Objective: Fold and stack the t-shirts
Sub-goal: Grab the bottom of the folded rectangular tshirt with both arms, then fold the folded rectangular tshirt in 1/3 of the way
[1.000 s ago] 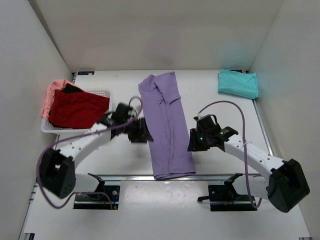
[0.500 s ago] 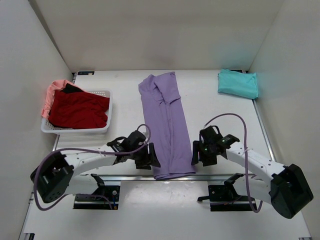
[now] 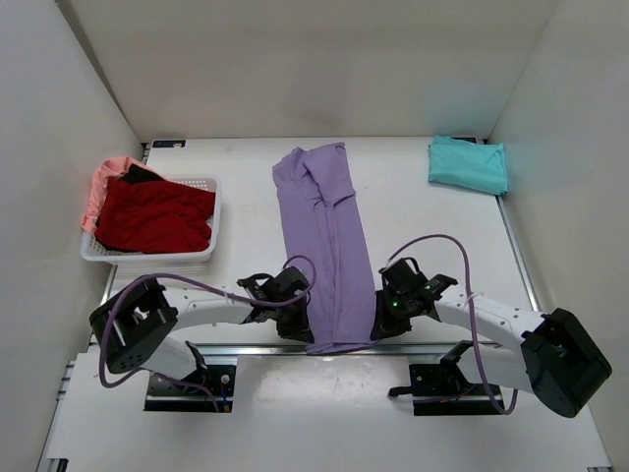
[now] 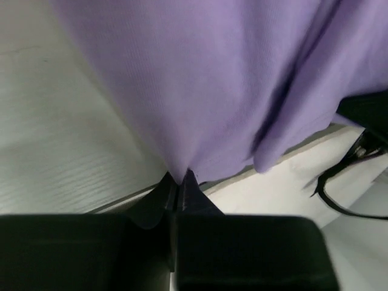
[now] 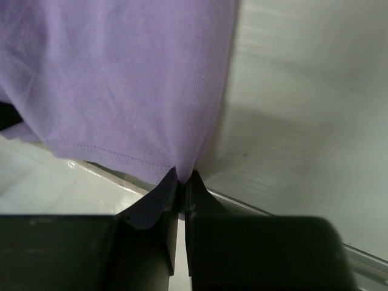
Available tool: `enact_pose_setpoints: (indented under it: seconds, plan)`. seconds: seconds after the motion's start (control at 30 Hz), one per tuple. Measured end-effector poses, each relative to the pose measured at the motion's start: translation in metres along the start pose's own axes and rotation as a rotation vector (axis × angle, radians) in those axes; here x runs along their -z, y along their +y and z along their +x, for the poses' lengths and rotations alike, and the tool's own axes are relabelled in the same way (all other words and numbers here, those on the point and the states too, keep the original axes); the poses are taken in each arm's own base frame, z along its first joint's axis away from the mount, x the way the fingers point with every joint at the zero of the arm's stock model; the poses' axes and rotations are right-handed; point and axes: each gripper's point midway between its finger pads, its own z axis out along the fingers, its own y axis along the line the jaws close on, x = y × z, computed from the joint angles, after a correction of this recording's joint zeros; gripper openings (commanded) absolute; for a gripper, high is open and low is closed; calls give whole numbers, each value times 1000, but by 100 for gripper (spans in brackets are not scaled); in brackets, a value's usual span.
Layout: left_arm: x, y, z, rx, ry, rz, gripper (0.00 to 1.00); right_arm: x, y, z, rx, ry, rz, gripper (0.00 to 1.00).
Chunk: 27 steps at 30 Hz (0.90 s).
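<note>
Left gripper (image 3: 298, 324): my fingers are pressed together on the near left corner of the lavender t-shirt (image 3: 329, 246). My left wrist view shows a small peak of purple cloth nipped between the two tips.

Right gripper (image 3: 381, 320): my fingers are likewise pressed together, pinching the near right corner of the same shirt just above its stitched hem. The cloth rises in a fold from the pinch.

Lavender t-shirt: one item, folded lengthwise into a long narrow strip. It lies flat on the white table (image 3: 432, 226) between my two arms. Its far end shows overlapped sleeves and a collar edge, and its near hem lies at the table's near edge.

Teal t-shirt (image 3: 468, 163): one item, folded into a compact rectangle. It lies well apart from the lavender shirt, to the right of its far end.

White lattice basket (image 3: 147, 258): one item, well to the left of the lavender shirt.

Red t-shirt (image 3: 152, 216): one item, loosely heaped, filling the basket left of the lavender shirt.

Salmon-pink t-shirt (image 3: 103, 182): one item, crumpled, draped over the basket side farthest from the lavender shirt and partly under the red one.
</note>
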Motion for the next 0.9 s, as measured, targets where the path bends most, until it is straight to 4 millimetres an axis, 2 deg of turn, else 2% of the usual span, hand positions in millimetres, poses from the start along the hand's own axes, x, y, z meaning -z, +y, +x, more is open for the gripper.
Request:
enact_pose_setpoints:
  seconds: [0.17,0.33,0.4,0.47,0.53,0.63,0.73,0.83,0.9]
  plan:
    - [5,2,10,-6,18,-13,0,0,9,15,49,43,-17,0]
    - [27,-3,18,-10,25,22,0,12,11,36,65,112,-39,1]
    - [37,-6,17,-4,25,34,0,18,10,39,65,137,-33,0]
    - [47,-9,7,17,13,46,0,29,14,34,59,147,-36,0]
    - [60,-15,-18,56,-25,67,0,44,24,14,49,123,-51,0]
    - [81,-19,-65,111,-108,99,0,63,43,-34,68,52,-73,0]
    - [97,-20,-111,131,-166,103,0,73,53,-79,96,17,-67,0]
    - [103,-20,-150,129,-189,95,0,77,56,-127,119,-16,-49,0]
    - [101,-18,-166,129,-190,90,0,76,54,-152,126,-24,-31,0]
